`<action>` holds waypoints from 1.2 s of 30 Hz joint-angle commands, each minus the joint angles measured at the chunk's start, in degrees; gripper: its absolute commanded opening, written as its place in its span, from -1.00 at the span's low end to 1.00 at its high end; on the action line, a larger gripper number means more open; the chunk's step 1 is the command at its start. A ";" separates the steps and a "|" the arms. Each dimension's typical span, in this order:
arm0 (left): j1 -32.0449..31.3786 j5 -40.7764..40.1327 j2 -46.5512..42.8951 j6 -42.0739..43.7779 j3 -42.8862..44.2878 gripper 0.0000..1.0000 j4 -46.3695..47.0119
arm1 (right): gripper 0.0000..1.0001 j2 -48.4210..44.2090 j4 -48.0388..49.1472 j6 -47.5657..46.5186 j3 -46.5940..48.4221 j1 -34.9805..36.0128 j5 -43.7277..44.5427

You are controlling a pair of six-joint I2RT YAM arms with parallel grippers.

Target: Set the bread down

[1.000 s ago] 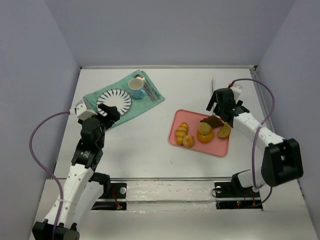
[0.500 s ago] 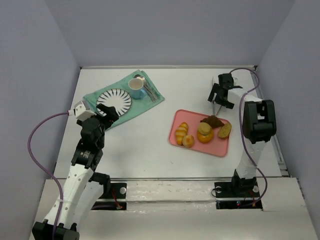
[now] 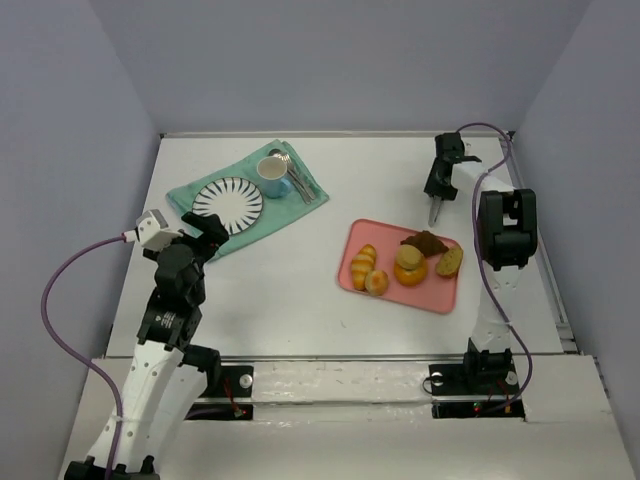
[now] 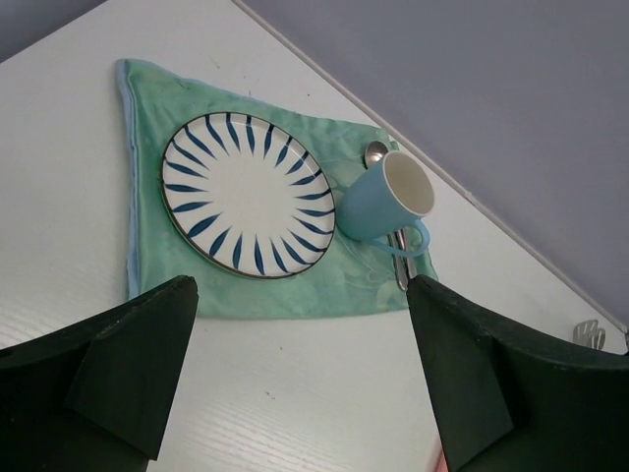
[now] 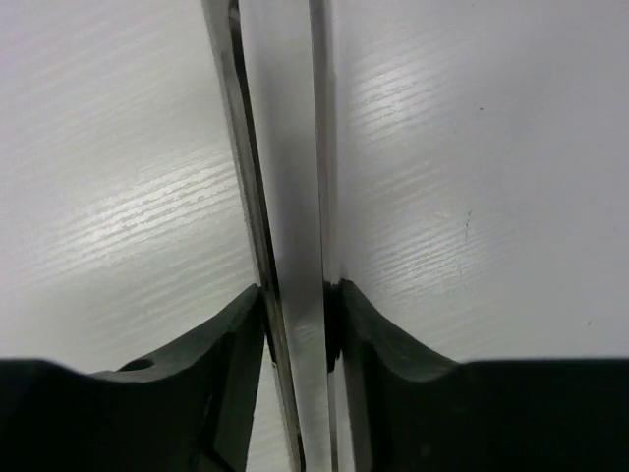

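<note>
Right arm has come down to the table just past the pink tray (image 3: 430, 296).
The right gripper (image 5: 295, 305) has closed on a flat metal tool (image 5: 280, 147); the left gripper (image 4: 300, 295) hangs open. The bread (image 3: 377, 282) lies untouched on the tray, so cutting it likely comes next.

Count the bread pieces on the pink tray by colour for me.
Golden-orange: 4 - ridged loaf, small round bun, larger round bun, oval roll farthest right
Dark brown: 1 - dark chunk
Total: 5
</note>
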 commanded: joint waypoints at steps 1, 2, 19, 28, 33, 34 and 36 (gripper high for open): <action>0.18 -3.26 -1.98 -0.52 1.93 0.98 0.50 | -0.34 -0.54 -1.08 -1.08 1.76 -0.50 1.01; 0.18 -3.17 -2.16 -0.43 1.93 0.98 0.42 | -0.44 -0.90 -1.17 -1.61 1.85 -0.50 1.10; 0.18 -1.32 -2.68 -0.61 1.75 0.98 0.77 | -0.65 -35.94 -4.32 -5.94 -15.97 1.07 -12.17; 0.18 2.01 -1.72 -0.52 2.02 0.98 1.56 | -0.54 -60.38 -16.98 2.51 -32.52 21.90 -10.84; 0.18 2.98 -3.04 -0.78 1.40 0.98 1.82 | -0.43 -67.69 -22.78 1.65 -35.68 24.37 -26.55; 0.18 2.98 -3.21 -0.87 1.32 0.98 1.91 | -0.39 -67.61 -24.09 0.94 -35.77 24.37 -28.58; 0.18 3.07 -3.30 -0.87 1.32 0.98 1.82 | -0.29 -67.17 -27.86 0.32 -35.77 24.90 -32.28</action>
